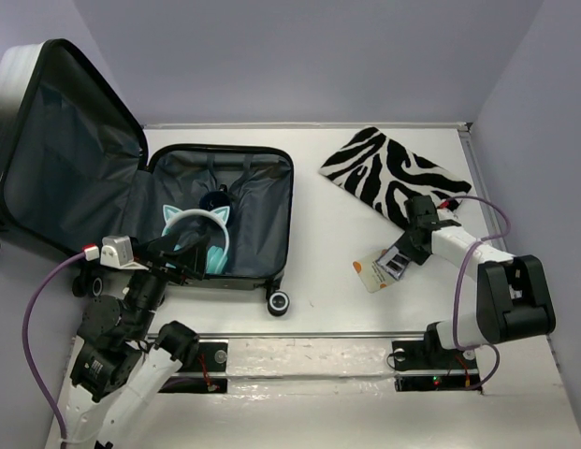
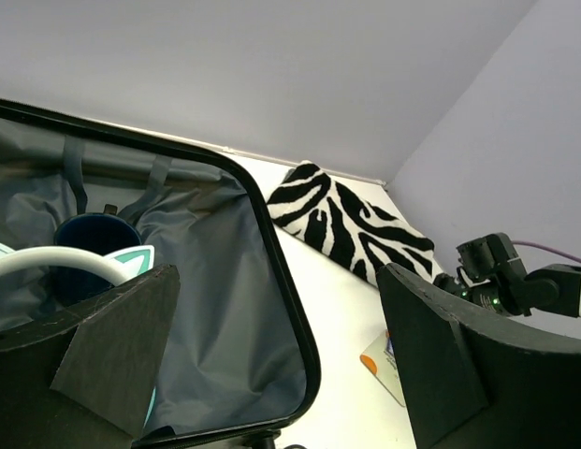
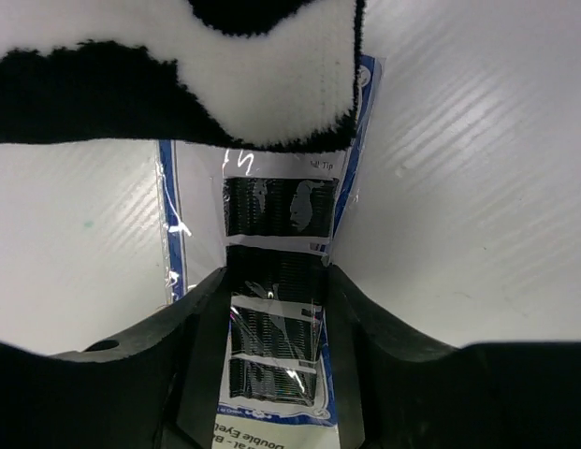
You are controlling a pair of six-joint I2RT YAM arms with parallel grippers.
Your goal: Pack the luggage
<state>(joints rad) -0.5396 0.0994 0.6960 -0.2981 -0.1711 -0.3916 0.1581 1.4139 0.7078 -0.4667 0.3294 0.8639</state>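
One right claw (image 3: 276, 281) part-open astride hairpin packet (image 3: 271, 201)

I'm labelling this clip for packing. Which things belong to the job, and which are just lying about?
Job: luggage; headphones and mug inside it; pin packet under the right gripper.
Lying about: zebra pouch, out on the table.

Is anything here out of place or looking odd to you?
Only mildly: a flat packet lies under the right claw, its far end seemingly tucked beneath the zebra-striped pouch, outside the open luggage.
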